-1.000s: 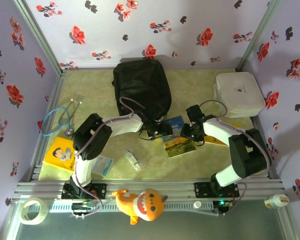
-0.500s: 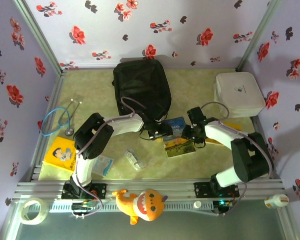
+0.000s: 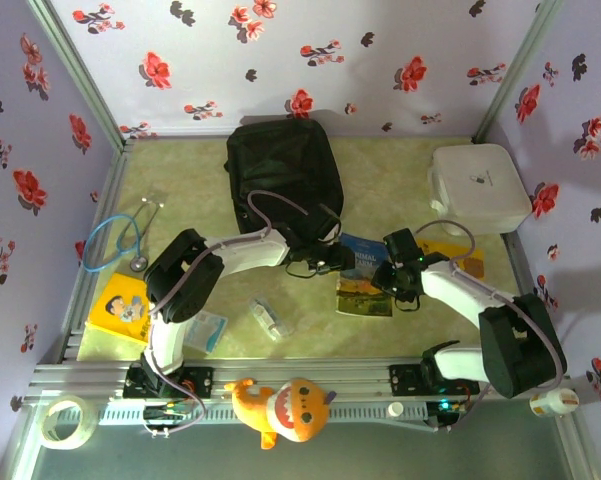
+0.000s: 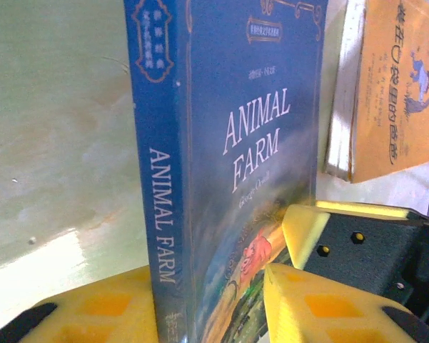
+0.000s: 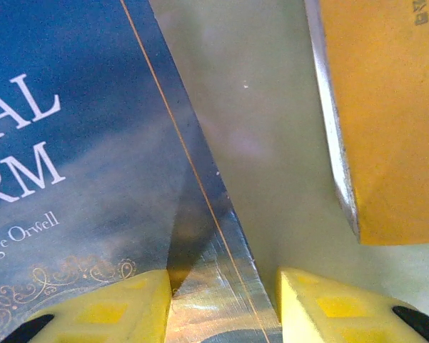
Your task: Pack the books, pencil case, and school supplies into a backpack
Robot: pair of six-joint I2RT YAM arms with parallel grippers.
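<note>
- Backpack is lying flat at the far middle of the counter, and nothing is being put into it yet. Whether its zip is undone cannot be told.
- Just in front of the backpack, between the two arms, the blue book is being held tilted up on edge, so the first packing step is judged to be under way.
- At its spine the left end effector is gripping the blue book, with a pad set against each side.
- On the opposite edge the right end effector is standing partly open with the book between its pads. Whether that edge is being clamped cannot be told.
- One yellow book is lying just beside the right arm. The other is lying at the near left, well apart.
- Near the front edge the pencil case is lying untouched.
- Packing is judged as barely begun, since all three books and the pencil case are lying outside the backpack.
</note>
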